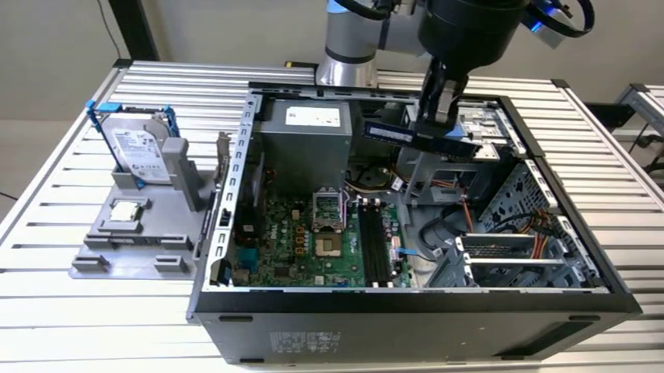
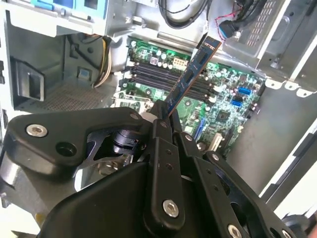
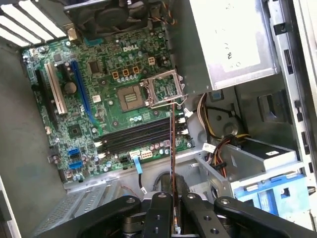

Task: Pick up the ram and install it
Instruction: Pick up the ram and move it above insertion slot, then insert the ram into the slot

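A: Slatted metal table [image 1: 93, 326] with an open computer case [image 1: 415, 311] lying on it, centre to three o'clock in the exterior view.
B: Tool state?
A: Gripper [image 1: 441, 124] at two o'clock, over the back of the case. Its fingers are clamped on the ram [image 1: 400, 134], and both wrist views show the pinch.
B: Where is the ram exactly?
A: In the air, touching nothing but the fingers. Second wrist view has the stick [image 2: 190, 74] poking out past the fingertips over the motherboard [image 2: 218, 99]. First wrist view has it edge-on [image 3: 172, 148], crossing above the memory slots [image 3: 136, 136].
B: And the slots from outside?
A: Memory slots [image 1: 375, 245] are at six o'clock from the ram, well apart. Power supply [image 1: 306, 132] is just beside the ram at nine o'clock.
B: Tilt?
A: Looks slanted, three o'clock end lower, but not sure from this angle.
B: Anything else?
A: Hard drive [image 1: 140, 151] in a blue frame stands upright at ten o'clock in a grey holder [image 1: 135, 249]. Processor chip [image 1: 124, 210] lies flat on that holder at nine o'clock.
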